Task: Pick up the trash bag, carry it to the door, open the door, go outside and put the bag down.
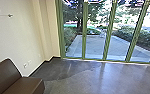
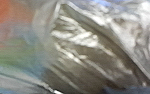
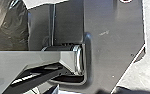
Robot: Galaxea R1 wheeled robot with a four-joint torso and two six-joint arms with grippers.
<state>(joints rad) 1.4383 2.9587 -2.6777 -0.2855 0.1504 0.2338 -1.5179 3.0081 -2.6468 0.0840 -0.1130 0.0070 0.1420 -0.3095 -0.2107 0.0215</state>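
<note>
The trash bag [image 2: 81,55] is very close in the left wrist view, a shiny, creased plastic with brown, silvery, orange and green areas. Part of the bag [image 3: 9,25], dark and wrinkled, also appears beside the robot's base in the right wrist view. Ahead in the head view stands a glass front with green frames [image 1: 84,32]; which panel is the door, I cannot tell. Beyond the glass lies a pale paved yard [image 1: 93,46]. How the bag is held cannot be made out.
A brown seat [image 1: 28,85] is at the near left, by a cream wall [image 1: 18,32]. Smooth grey floor [image 1: 91,77] runs up to the glass. Outside, bushes [image 1: 131,35] border the paving, with trees behind.
</note>
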